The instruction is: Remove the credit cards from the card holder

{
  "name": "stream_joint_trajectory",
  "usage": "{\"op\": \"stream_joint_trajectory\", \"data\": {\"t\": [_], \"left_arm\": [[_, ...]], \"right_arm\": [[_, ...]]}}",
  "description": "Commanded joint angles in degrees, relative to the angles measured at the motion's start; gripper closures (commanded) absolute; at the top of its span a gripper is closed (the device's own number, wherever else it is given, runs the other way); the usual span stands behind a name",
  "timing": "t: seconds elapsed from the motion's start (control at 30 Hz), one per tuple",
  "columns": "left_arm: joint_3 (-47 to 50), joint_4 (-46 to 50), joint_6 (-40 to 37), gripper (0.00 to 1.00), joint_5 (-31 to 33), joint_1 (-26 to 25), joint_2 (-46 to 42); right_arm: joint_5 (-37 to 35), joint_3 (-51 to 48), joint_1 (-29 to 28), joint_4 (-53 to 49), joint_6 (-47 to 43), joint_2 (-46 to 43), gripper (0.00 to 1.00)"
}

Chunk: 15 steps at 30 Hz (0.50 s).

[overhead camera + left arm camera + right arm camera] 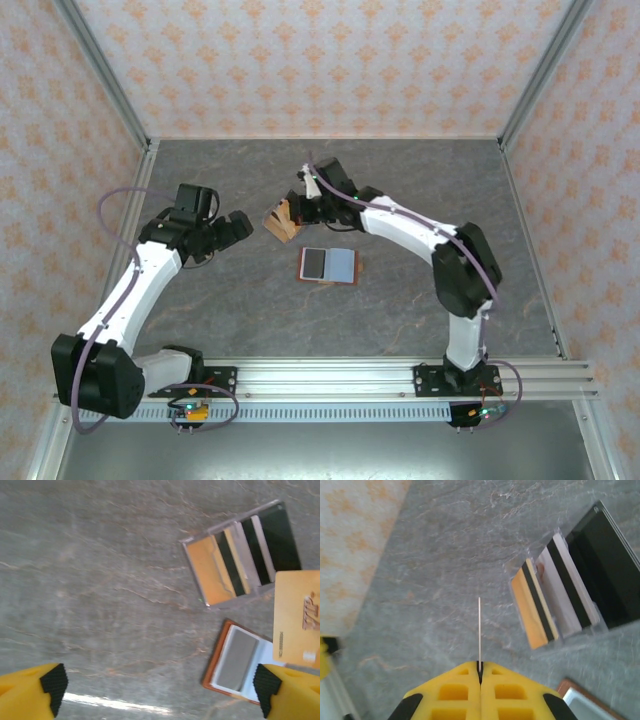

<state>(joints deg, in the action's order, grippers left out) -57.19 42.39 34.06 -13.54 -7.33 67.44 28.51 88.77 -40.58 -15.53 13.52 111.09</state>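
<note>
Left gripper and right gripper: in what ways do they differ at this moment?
The left gripper stands wide open and holds nothing; the right gripper is shut on a thin gold card. In the top view, the left gripper sits left of the clear card rack, the right gripper at its far side. Both have yellow fingers and hang above the grey table.

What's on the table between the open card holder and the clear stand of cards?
Nothing: in the right wrist view, bare grey table runs between the card holder and the stand.
</note>
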Motion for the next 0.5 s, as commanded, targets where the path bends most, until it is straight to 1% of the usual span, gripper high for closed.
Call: {"op": "stream_joint_trajectory", "data": {"t": [0.0,0.13,0.27,0.47], "left_arm": [[1.2,3.8,-4.9,0.0,7.8,0.6,-2.1],[0.9,4.8,-6.4,0.0,9.1,1.0,-1.8],[0.5,4.8,-6.6,0.0,8.0,1.0,-0.7],[0.9,4.4,-6.7,0.0,7.5,1.1,-0.3]], "right_arm": [[-5.1,6.9,-1.0,-5.4,-10.0,4.6,1.0],[-6.1,14.1,-1.0,-8.1,-14.3,10.0,1.0],[-7.7,20.7,-1.0,-12.4,-17.0,14.4,1.0],[-7.7,24.7,-1.0,-15.6,-19.5,18.2,0.99]]}}
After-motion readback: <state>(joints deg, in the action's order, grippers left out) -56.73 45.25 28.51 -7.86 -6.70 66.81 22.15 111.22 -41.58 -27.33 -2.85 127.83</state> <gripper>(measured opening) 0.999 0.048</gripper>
